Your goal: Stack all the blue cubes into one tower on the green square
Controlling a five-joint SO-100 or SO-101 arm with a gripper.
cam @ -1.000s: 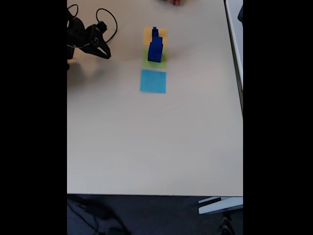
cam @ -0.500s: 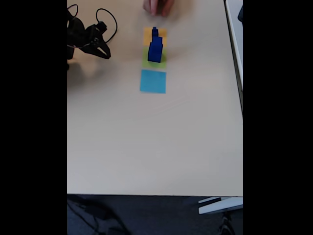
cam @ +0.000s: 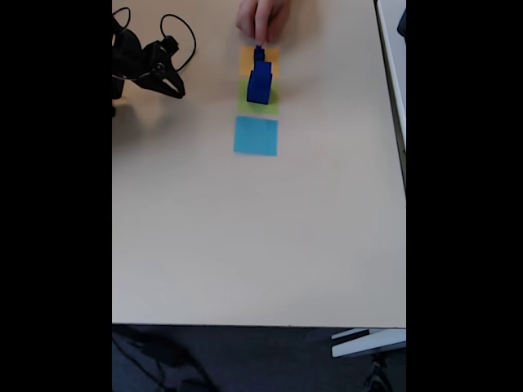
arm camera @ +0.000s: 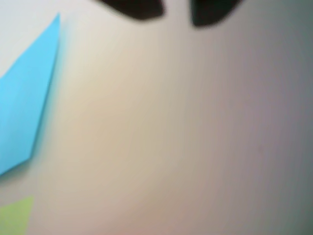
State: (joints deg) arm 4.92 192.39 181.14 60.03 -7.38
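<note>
Pincer parked at the table's far left corner, its fingers apart and gripping nothing.

In the fixed view the gripper [cam: 167, 84] hangs over bare beige table [cam: 261, 245] beside a looping black cable [cam: 181, 28], well apart from the row of coloured patches. In the wrist view its two dark fingertips [arm camera: 137, 7] show blurred at the top edge with a gap between them. The blue cubes [cam: 260, 77] stand as one tower on the green square [cam: 270, 104], which lies between an orange-yellow patch [cam: 248, 57] and a light-blue patch [cam: 256, 135]. A person's hand [cam: 263, 16] reaches in from the top edge, fingertips just above the tower's top. Beyond the near table edge lies dark floor [cam: 245, 359].
</note>
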